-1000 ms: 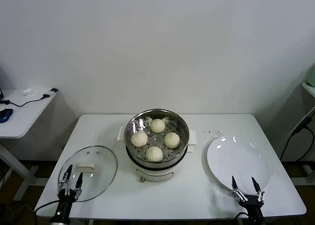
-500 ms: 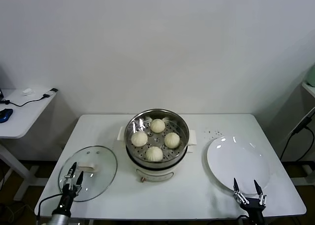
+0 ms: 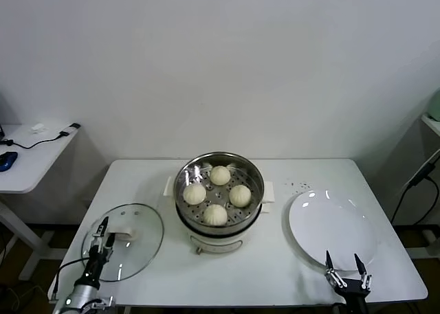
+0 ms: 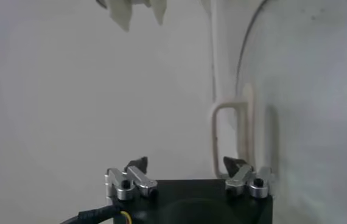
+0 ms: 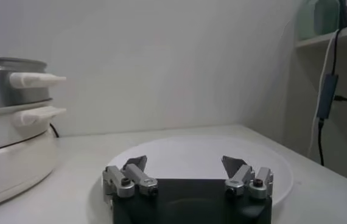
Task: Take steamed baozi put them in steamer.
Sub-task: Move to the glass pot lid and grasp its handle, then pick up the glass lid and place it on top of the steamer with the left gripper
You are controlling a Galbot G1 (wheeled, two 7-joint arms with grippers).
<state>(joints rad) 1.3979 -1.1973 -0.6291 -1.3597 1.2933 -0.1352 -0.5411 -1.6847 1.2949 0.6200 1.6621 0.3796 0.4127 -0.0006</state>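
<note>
four baozi already sit in the steamer; both arms hang low at the table's near edge

the steamed baozi (image 3: 217, 194), four pleated cream-white domes, sit in a ring on the perforated floor of the steamer (image 3: 219, 164), a shiny steel basket on a cream pot base. the loading step looks done, since the white plate (image 3: 333, 226) to the right of the steamer is bare. the glass lid (image 3: 137, 240) lies to the steamer's left, so the next move probably calls for covering the basket or simply retreating. the left gripper (image 3: 102, 238) hangs over that lid, jaws apart and holding nothing. the right gripper (image 3: 344, 268), at the plate's near rim, is spread wide and empty.
</note>
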